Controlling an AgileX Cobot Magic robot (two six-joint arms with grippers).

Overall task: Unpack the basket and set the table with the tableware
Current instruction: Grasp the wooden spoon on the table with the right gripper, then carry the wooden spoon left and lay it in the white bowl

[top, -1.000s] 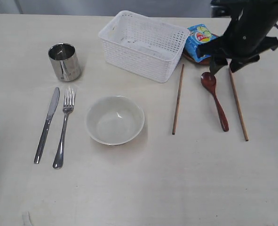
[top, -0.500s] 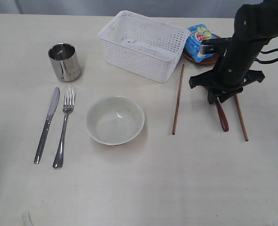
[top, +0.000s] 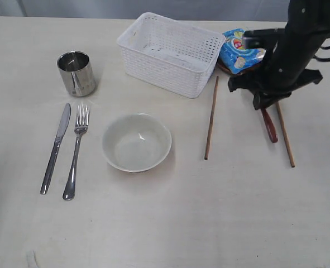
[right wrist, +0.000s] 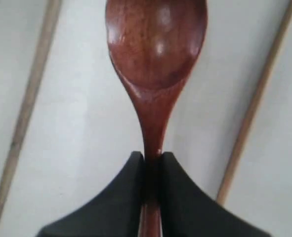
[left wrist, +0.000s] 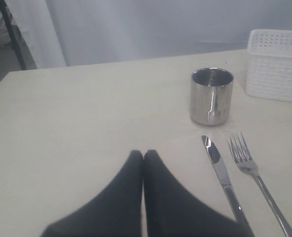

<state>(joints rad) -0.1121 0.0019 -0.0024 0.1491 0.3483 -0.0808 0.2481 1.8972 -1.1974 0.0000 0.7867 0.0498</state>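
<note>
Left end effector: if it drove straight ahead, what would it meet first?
Probably nothing: only bare table lies ahead of the left end effector; the steel cup stands off that line.

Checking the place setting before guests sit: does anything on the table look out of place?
Yes. A blue chip bag lies on the brown plate beside the basket, covering most of it. The two chopsticks lie apart, with the red spoon between them, not paired.

1. Exterior cam: high over the table (top: 170, 223), looks steeply down, sees all from cup (top: 76, 73) to spoon (top: 269, 127).
2. Left wrist cam: low, near the tabletop, faces across it; shares cup, knife (left wrist: 219, 168), fork (left wrist: 244, 158) w/ exterior.
3. Right wrist cam: very close, looks down on spoon betw. two chopsticks (right wrist: 28, 98); exterior shows these too.
</note>
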